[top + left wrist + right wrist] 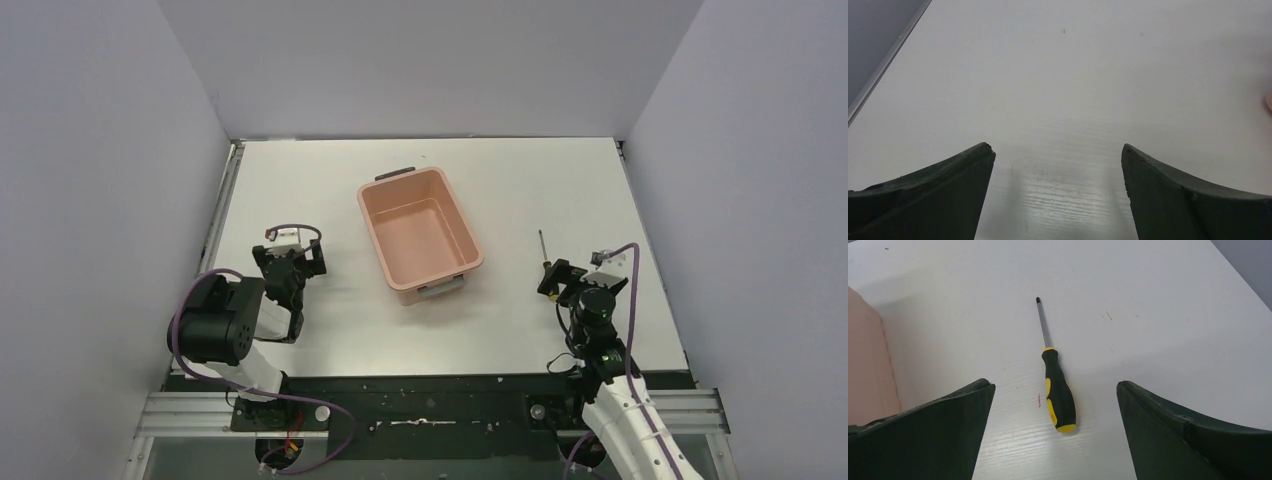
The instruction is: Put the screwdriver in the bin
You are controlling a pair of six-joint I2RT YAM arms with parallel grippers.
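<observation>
The screwdriver [1059,392], yellow-and-black handle and thin dark shaft, lies flat on the white table with its tip pointing away from me. My right gripper [1054,383] is open, one finger on each side of the handle's rear end, touching nothing. From above, the shaft [544,250] pokes out ahead of the right gripper [558,280]. The salmon-pink bin [420,235] stands empty at mid-table, left of the screwdriver; its wall [868,360] shows at the right wrist view's left edge. My left gripper [1057,146] is open over bare table, also seen from above [292,252].
Grey walls close the table in on the left, back and right. A metal rail [222,215] runs along the table's left edge. A sliver of the bin [1269,101] shows at the far right of the left wrist view.
</observation>
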